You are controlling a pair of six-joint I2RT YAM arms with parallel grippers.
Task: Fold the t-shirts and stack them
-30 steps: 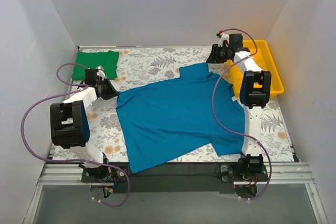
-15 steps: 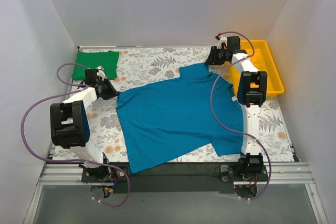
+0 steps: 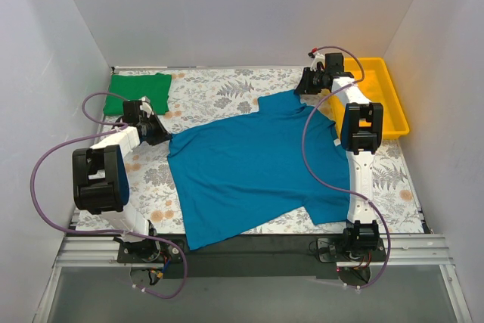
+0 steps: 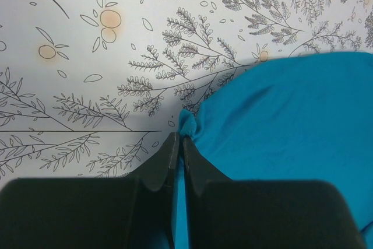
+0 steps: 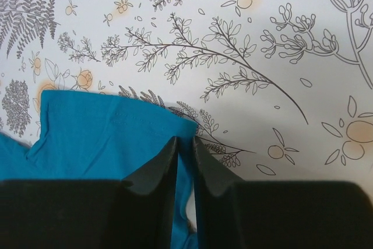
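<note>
The teal-blue t-shirt (image 3: 253, 168) lies spread flat across the middle of the table, one edge at the near table edge. My left gripper (image 3: 161, 132) is shut on its left corner, a pinch of teal cloth (image 4: 187, 122) between the fingertips. My right gripper (image 3: 302, 88) is closing on the shirt's far right corner (image 5: 187, 131), near the collar. The bright green t-shirt (image 3: 137, 91) lies folded at the far left corner, apart from both grippers.
A yellow plastic tray (image 3: 394, 98) stands at the far right, just beyond the right arm. The table wears a floral-print cloth (image 3: 219, 92). White walls close in the left, back and right sides.
My right gripper has moved slightly left at the shirt's far right corner, and it is now closing on the cloth. The left arm has not moved.
</note>
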